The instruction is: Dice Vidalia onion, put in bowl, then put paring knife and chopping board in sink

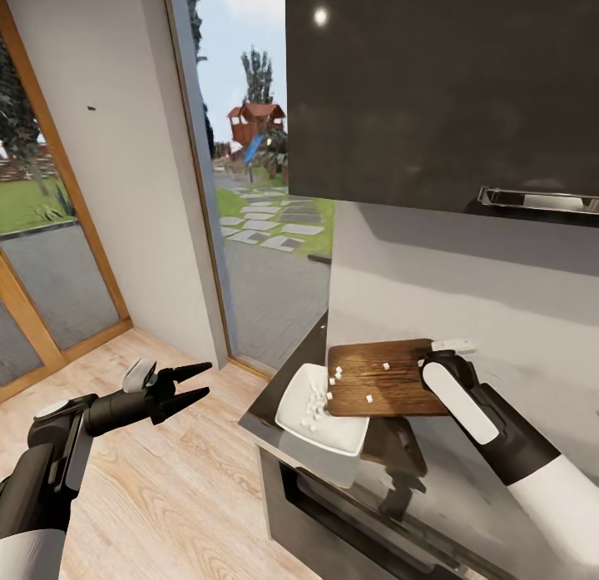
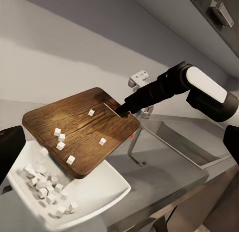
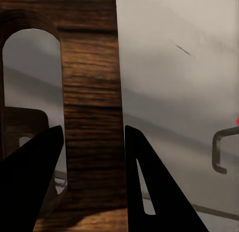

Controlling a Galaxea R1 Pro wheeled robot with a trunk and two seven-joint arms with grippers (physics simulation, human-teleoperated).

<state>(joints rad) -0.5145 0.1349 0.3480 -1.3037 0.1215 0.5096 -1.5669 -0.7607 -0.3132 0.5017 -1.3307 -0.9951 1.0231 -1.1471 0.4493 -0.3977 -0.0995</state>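
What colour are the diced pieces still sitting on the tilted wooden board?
White, small cubes on the dark brown wood-grain chopping board; clearest in the left wrist view.

Lower centre, my chopping board (image 1: 387,380) tilts over the bowl (image 1: 320,413); diced pieces (image 2: 47,189) lie in it, the sink (image 2: 181,142) apparently right.

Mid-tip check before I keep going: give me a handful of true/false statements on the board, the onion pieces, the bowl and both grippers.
1. The right gripper grips the chopping board at its slot-handle end. True.
2. The board lies flat on the countertop. False: it is lifted and tilted, its low end over the bowl.
3. All the onion pieces are already in the bowl. False: several white cubes are on the board.
4. The left gripper holds nothing. True: it is open, out over the floor.
5. The bowl sits in the sink. False: it is on the countertop beside it.
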